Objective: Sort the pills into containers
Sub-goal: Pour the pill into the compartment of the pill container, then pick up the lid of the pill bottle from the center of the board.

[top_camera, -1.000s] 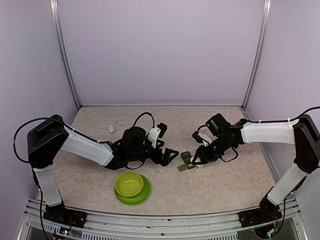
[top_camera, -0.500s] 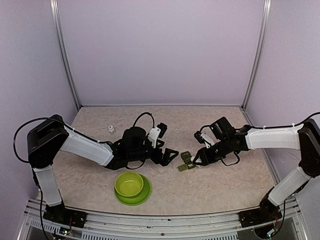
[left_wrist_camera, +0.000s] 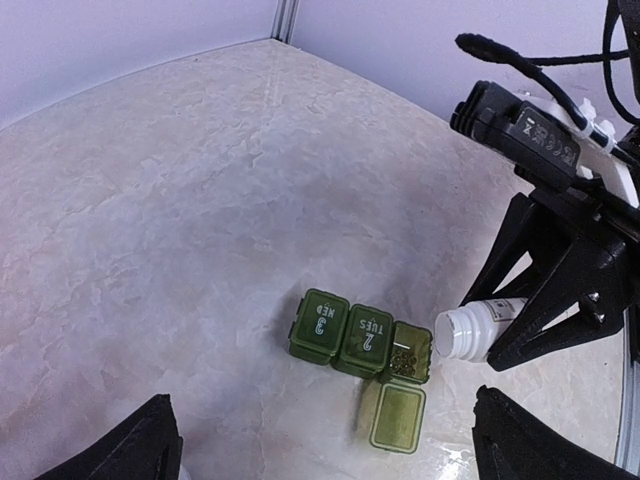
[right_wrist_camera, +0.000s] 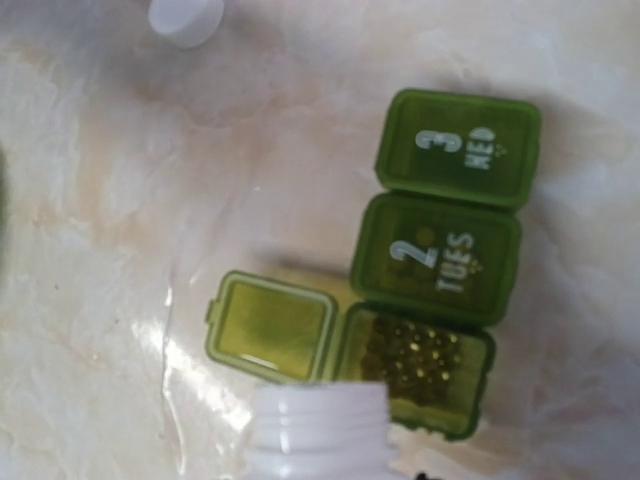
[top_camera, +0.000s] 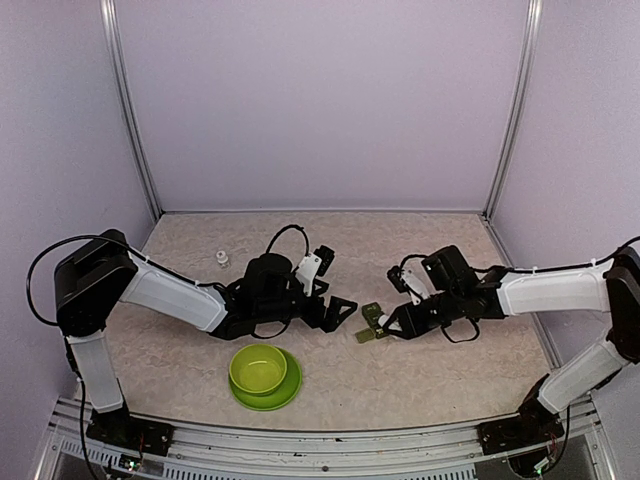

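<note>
Overhead view: two robot arms reach over a beige marbled table (top_camera: pixel 450 250). A dark green pill box (top_camera: pixel 372 322) lies near the table centre, btwn the two grippers, w/ 3 compartments in a row. In the wrist views, the lids marked "3 WED" and "2 TUES" are closed. The third compartment (right_wrist_camera: pixel 485 380) is open, its lid (right_wrist_camera: pixel 272 325) folded out flat beside it, w/ small pills (right_wrist_camera: pixel 405 350) inside.

The right gripper (top_camera: pixel 398 320) is clamped narrow on a white pill bottle (left_wrist_camera: pixel 478 330), tipped on its side, open mouth just beside the open compartment; can't tell if they touch. The left gripper (top_camera: pixel 335 311) hangs w/ jaws spread wide, holding nothing, just left of the box.

A lime-green bowl (top_camera: pixel 258 368) sits on a plate (top_camera: pixel 285 393) near the front edge. A white bottle stands at rear left.
</note>
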Robot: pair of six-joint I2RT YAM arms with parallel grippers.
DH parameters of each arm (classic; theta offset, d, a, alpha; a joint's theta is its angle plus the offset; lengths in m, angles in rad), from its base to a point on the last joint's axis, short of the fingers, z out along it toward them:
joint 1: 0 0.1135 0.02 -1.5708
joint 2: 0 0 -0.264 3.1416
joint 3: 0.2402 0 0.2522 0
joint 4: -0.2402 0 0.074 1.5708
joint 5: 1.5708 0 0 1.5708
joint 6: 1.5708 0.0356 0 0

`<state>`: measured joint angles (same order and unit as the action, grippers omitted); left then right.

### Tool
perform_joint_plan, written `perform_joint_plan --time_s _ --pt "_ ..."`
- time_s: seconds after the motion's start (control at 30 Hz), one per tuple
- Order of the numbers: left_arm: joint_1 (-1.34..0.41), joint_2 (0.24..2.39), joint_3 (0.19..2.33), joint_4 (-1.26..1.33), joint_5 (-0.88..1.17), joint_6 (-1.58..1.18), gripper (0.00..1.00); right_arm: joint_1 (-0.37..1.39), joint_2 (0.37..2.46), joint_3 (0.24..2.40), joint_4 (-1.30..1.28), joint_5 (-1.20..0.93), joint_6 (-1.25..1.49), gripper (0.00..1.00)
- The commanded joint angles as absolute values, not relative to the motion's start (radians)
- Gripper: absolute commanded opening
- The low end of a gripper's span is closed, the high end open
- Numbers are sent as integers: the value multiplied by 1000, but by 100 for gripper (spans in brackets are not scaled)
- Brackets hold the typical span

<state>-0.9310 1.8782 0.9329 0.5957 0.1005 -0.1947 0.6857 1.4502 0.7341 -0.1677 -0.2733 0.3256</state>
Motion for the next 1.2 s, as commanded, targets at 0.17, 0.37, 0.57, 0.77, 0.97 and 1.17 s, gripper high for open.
perform_joint_plan --time_s 0.17,0.37,0.57,0.77,0.97,1.17 --pt "-933 1868 945 591 95 -181 99 711 1344 627 13 -216 302 0" --pt "-933 1867 942 588 82 -182 99 721 1290 547 118 -193 303 0" --pt "-931 1863 940 586 73 -180 99 735 1213 466 236 -177 295 0" --pt "-928 1854 933 586 50 -176 99 762 1126 383 355 -143 261 0" --pt "-917 1840 919 591 28 -193 99 794 1003 304 456 -53 222 0" --pt "-895 1832 923 555 24 -193 99 823 839 237 516 19 186 0"
